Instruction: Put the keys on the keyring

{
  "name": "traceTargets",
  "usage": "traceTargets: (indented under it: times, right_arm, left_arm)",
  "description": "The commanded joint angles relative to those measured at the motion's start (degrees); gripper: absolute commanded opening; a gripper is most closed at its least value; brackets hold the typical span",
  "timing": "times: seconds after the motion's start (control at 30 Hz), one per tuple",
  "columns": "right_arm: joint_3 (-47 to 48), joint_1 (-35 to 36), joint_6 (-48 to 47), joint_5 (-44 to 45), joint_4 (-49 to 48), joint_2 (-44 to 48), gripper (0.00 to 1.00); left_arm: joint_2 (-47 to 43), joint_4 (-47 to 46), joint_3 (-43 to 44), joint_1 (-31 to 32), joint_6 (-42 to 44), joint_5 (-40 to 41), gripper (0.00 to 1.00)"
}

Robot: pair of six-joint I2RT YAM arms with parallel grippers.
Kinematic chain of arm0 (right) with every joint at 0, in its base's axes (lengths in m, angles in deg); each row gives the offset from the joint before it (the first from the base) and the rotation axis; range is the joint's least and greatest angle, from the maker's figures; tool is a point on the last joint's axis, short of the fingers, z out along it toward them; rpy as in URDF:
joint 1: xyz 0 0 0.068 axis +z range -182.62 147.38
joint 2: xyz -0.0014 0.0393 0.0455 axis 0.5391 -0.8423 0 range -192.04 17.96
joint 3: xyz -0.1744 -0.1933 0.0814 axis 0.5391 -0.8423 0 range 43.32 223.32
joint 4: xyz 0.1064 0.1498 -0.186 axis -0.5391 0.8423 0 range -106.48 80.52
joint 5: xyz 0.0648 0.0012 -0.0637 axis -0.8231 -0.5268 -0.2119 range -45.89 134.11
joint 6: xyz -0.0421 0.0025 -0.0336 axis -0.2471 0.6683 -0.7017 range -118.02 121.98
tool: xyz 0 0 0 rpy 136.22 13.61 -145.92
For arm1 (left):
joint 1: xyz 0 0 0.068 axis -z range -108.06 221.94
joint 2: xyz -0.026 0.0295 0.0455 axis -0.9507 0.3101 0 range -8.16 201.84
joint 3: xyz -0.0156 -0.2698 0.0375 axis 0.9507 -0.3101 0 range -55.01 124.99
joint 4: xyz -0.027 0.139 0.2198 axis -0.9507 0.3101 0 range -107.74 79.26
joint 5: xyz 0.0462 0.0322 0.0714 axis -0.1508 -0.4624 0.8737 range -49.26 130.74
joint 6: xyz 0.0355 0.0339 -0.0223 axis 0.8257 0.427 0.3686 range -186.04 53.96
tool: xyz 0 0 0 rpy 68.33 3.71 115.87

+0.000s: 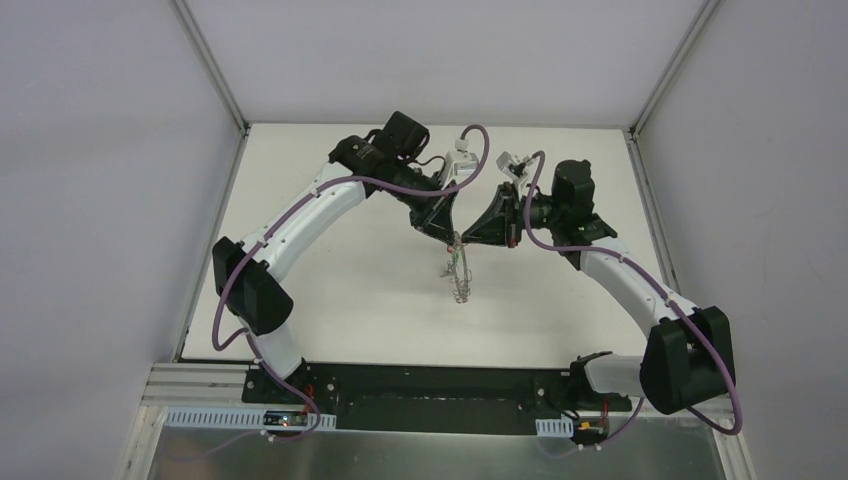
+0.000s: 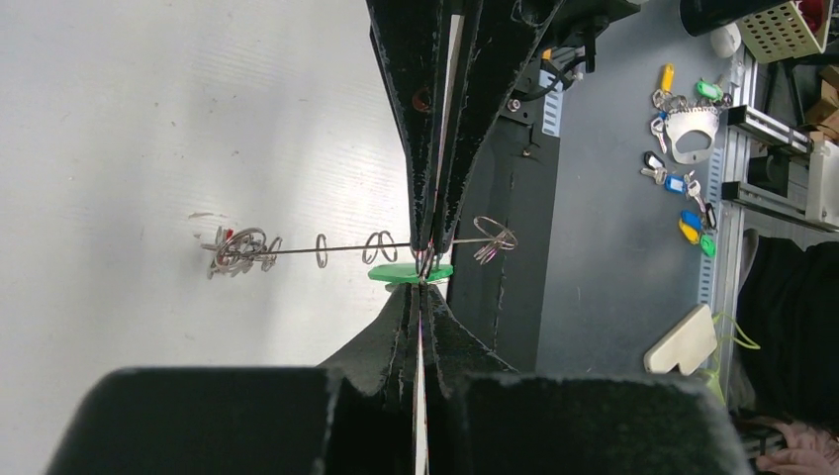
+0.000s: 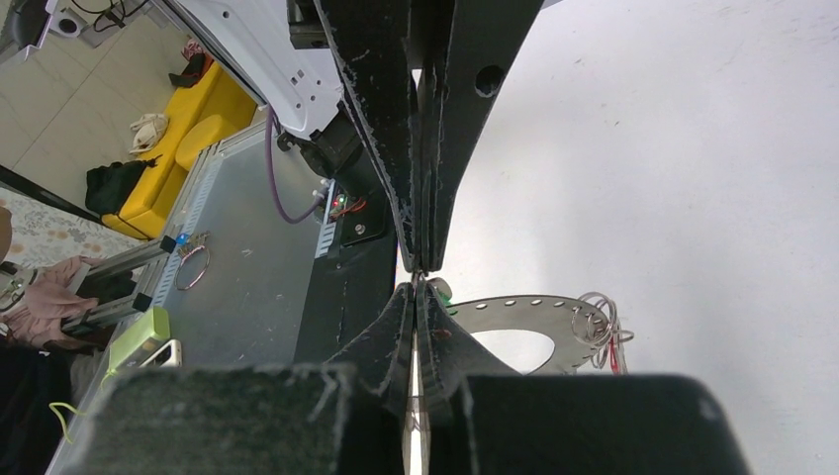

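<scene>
The keyring (image 1: 459, 272) hangs on edge between my two grippers above the table's middle. In the left wrist view it is a thin line (image 2: 346, 248) with wire loops (image 2: 242, 249) along it. In the right wrist view it is a flat grey plate (image 3: 524, 312) with small rim holes. My right gripper (image 1: 470, 236) (image 3: 416, 289) is shut on the ring's rim. My left gripper (image 1: 447, 233) (image 2: 422, 283) is shut, tip to tip with the right one, on a green-headed key (image 2: 406, 272) just beside the ring. A red bit (image 3: 610, 354) shows among the loops.
The white table (image 1: 340, 290) lies below, walled on three sides. The black base rail (image 1: 430, 385) runs along the near edge. On the grey bench beyond are a second ring with coloured keys (image 2: 688, 134), a white block (image 2: 683, 341) and a loose ring (image 3: 193, 265).
</scene>
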Motion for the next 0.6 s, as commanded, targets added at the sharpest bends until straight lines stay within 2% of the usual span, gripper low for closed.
traceTargets:
  times: [0.0,0.57]
  right_arm:
    - [0.4,-0.6,-0.1,-1.1,-2.8,2.3,0.0]
    - [0.4,-0.8,-0.1,-1.0,-2.9,3.0,0.0]
  left_arm:
    - [-0.9,-0.5,-1.4,-0.4,0.4,-1.9,0.0]
    - [0.8,-4.4,-4.2,-0.4,-3.8,-4.3,0.0]
